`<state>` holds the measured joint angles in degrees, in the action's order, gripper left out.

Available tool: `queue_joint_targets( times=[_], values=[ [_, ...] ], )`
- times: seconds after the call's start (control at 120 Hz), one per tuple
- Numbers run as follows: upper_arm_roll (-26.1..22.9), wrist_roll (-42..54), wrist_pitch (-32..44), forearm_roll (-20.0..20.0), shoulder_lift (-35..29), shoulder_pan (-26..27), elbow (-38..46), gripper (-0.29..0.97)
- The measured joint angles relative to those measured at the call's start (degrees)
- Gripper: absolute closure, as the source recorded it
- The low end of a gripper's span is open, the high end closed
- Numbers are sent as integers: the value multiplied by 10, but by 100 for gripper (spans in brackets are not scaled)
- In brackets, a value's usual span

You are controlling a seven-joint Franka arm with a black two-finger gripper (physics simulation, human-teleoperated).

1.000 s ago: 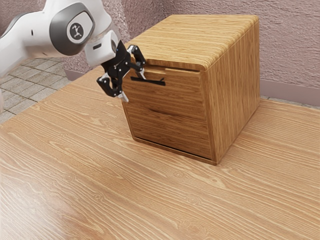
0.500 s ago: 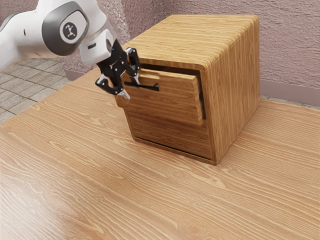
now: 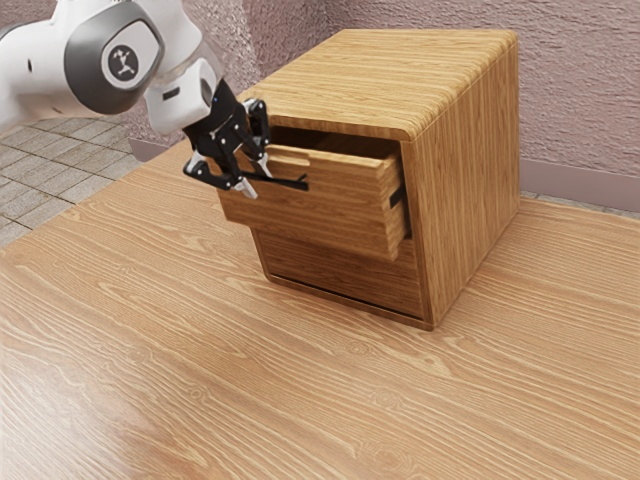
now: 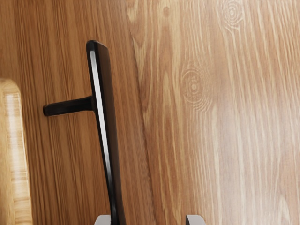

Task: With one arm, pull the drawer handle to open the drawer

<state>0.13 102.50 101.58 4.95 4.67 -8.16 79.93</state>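
A wooden cabinet (image 3: 460,170) stands on the table, and its top drawer (image 3: 320,205) is slid partway out toward the exterior view's left. A black bar handle (image 3: 288,183) crosses the drawer's front. My gripper (image 3: 256,172) is at the handle's left end, open, with the bar between its spread fingers. In the wrist view the handle (image 4: 104,140) runs down close beside one fingertip (image 4: 102,219), while the other fingertip (image 4: 194,219) stands well apart from it. The handle's post (image 4: 65,107) joins the drawer front (image 4: 201,117).
The lower drawer (image 3: 340,265) sits flush in the cabinet. The wooden tabletop (image 3: 250,380) spreads wide in front and to the exterior view's left. A rough wall (image 3: 580,80) rises behind, and tiled floor (image 3: 50,170) lies beyond the table's far left edge.
The top drawer has slid from shut to partway out, toward the exterior view's left. My hand moved back the same way with the handle.
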Motion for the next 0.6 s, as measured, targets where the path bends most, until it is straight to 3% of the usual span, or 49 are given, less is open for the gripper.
queue_joint_targets(
  times=[0.6],
  values=[
    [1,-5,14,-1,-65,7,81,59]
  ],
)
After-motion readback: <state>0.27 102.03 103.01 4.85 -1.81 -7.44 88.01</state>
